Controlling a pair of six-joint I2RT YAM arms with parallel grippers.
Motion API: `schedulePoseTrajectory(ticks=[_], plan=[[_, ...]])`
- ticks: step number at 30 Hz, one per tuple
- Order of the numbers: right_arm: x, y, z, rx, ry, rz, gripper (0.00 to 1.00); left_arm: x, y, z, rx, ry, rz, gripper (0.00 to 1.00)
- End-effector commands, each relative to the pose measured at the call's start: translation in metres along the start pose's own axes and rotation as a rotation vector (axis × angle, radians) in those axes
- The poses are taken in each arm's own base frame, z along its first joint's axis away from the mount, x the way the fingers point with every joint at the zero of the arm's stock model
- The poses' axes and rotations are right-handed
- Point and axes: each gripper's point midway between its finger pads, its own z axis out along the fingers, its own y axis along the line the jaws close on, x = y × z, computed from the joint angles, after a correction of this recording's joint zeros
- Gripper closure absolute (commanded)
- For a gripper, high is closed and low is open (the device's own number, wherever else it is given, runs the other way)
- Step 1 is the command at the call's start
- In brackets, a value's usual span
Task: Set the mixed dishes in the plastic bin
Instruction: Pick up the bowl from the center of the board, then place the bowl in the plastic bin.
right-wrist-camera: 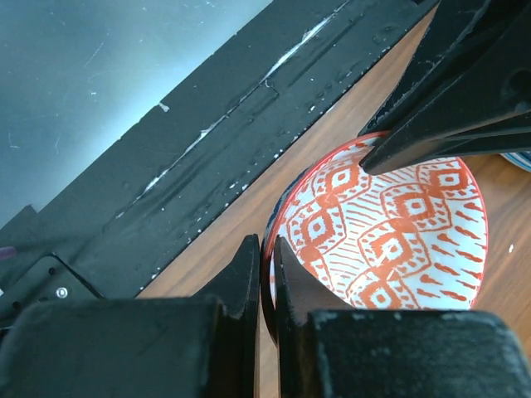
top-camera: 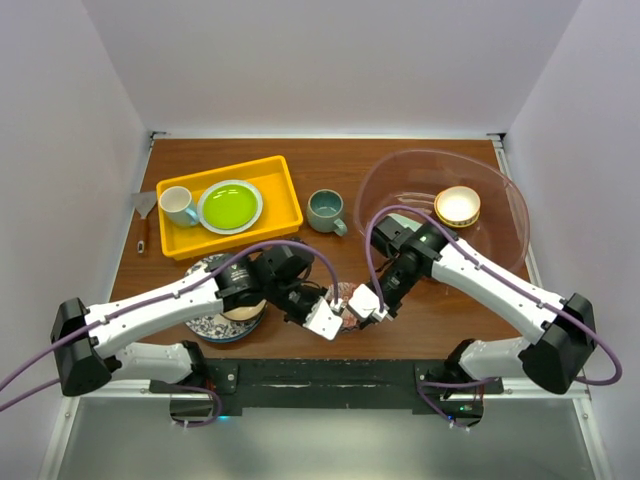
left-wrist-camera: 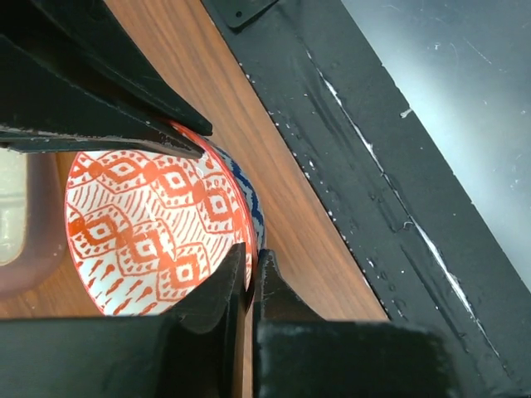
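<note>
Down by the table (top-camera: 330,165) front edge, left gripper (left-wrist-camera: 251,265) and right gripper (right-wrist-camera: 268,253) both pinched tight on opposite rims of the red-patterned bowl (left-wrist-camera: 149,232)

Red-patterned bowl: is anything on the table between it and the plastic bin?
No dish is. The red-patterned bowl, pinched at its rim by the left gripper and right gripper, has only the right arm lying along the line to the plastic bin. The grey-green mug stands off to the left.
</note>
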Motion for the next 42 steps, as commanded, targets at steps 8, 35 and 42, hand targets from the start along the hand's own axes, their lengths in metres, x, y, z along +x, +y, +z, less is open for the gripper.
schedulePoseTrajectory(ticks=[8, 35, 42], plan=[[-0.019, -0.011, -0.016, 0.123, -0.02, 0.005, 1.0, -0.054, 0.055, -0.068, -0.492, -0.195, 0.034, 0.36], [0.108, -0.08, -0.321, 1.617, 0.045, 0.932, 1.0, 0.073, 0.071, -0.172, -1.34, -0.074, -0.558, 0.0], [0.162, -0.077, -0.355, 1.817, 0.194, 1.02, 1.0, 0.079, 0.075, -0.177, -1.349, -0.082, -0.591, 0.0]])
